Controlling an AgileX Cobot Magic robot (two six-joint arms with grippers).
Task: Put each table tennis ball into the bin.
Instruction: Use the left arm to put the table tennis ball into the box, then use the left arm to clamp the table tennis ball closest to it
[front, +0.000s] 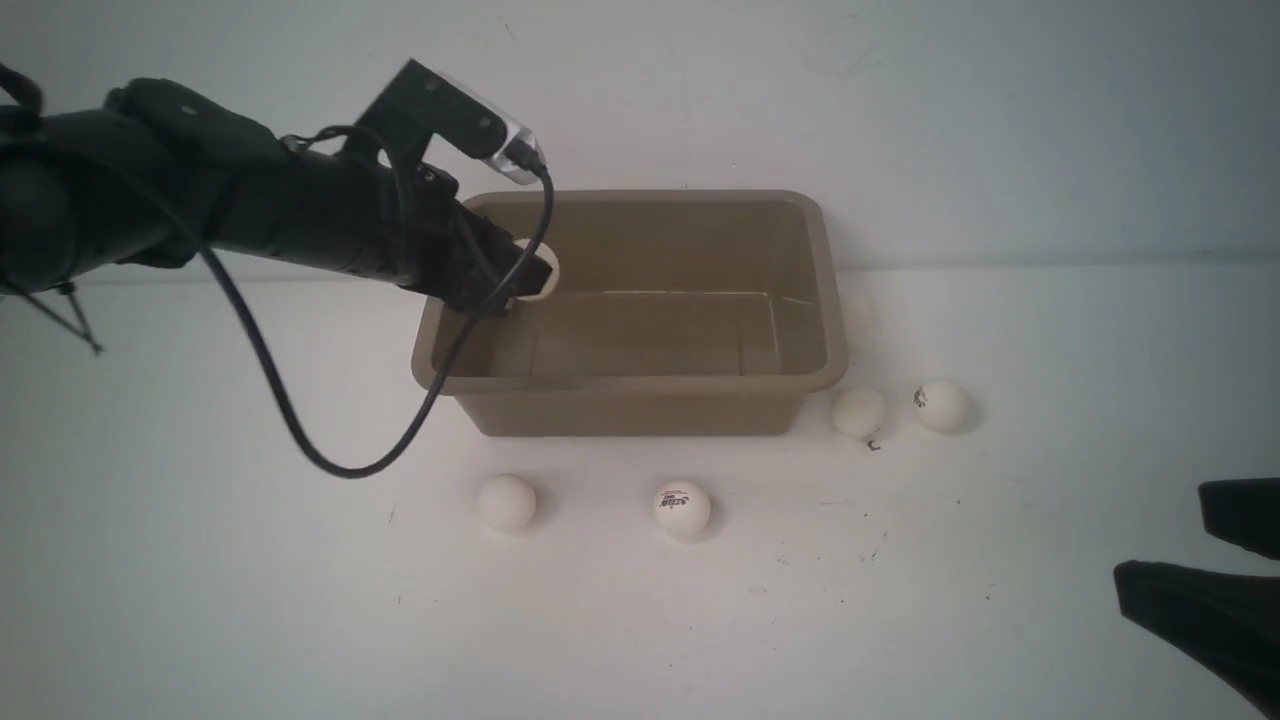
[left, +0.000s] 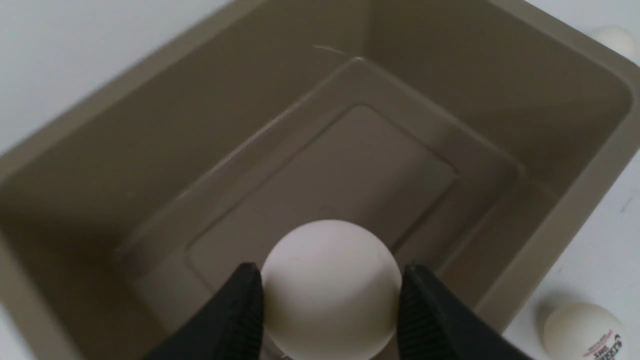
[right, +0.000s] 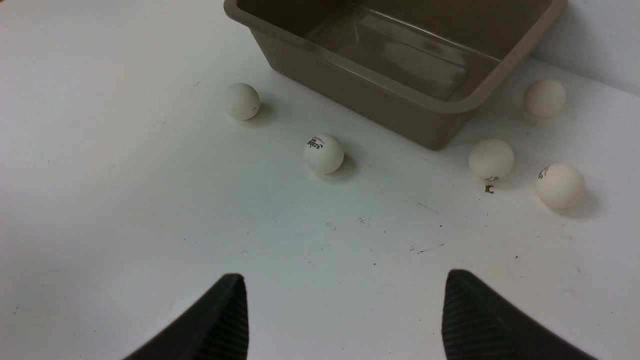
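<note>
the left gripper (left: 330, 305) has its jaws clamped on a white ball (left: 330, 265), held over the left end of the bin (front: 640, 412), which sits by the far edge of the table (front: 200, 560). the right gripper (right: 345, 305) hangs near the table's near right corner, jaws wide apart. between bin and near edge lie a plain ball (front: 507, 502) and a printed ball (front: 682, 508). off the bin's right end sit a pale ball (front: 858, 412), a marked ball (front: 941, 405) and a farther ball (right: 544, 97).

Ball (left: 330, 285) in pincer (left: 330, 310) above bin (left: 575, 210)
</note>
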